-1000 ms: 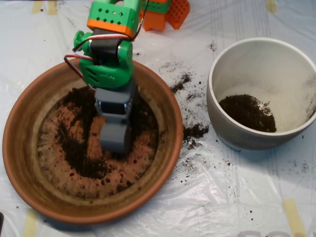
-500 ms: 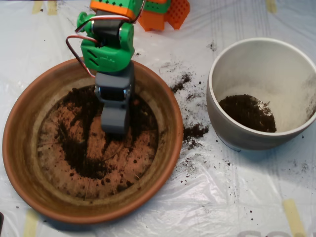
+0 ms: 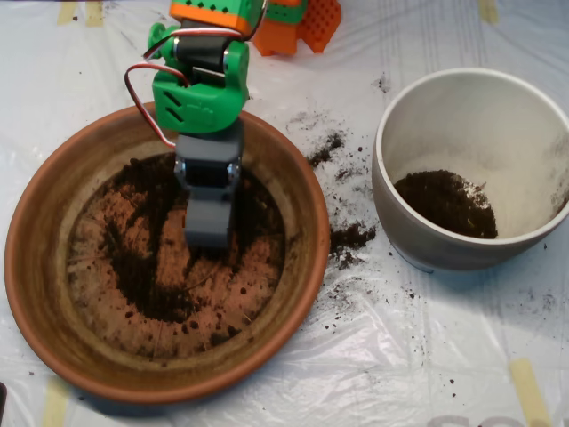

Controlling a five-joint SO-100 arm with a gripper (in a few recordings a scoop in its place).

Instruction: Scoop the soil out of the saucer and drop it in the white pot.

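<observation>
Grey and blunt, the scoop (image 3: 209, 227) hangs over the upper middle of the saucer (image 3: 53, 329), tip pointing down the picture toward the bare, stained bottom of the dish. Its two shells are closing but not yet shut, though from straight above nothing shows of what, if anything, lies inside them. Behind it, toward the top edge, sit the green wrist housing (image 3: 200, 98) and the orange link (image 3: 218, 13) of the arm.

Most of the soil (image 3: 142, 276) left in the dish lies below and to the left of the scoop tip as a dark streak, with more banked on both sides of the scoop body and loose specks scattered past the tip. Well to the right of the scoop stands the white pot (image 3: 418, 231), with a dark heap already resting on its floor. Between dish and pot, spilled crumbs (image 3: 351, 238) lie on the plastic sheet (image 3: 427, 356).

Judging from this, the work is in the gathering step, partway through: some soil is delivered, a fair amount remains. If the shells carry a load, the next move, once they are shut, calls for a clean lift over the saucer's right rim and a level swing to the pot, releasing only once fully above its mouth, since the crumbs show where earlier loads fell short. If empty, it should part wider and bite into the streak at lower left.
</observation>
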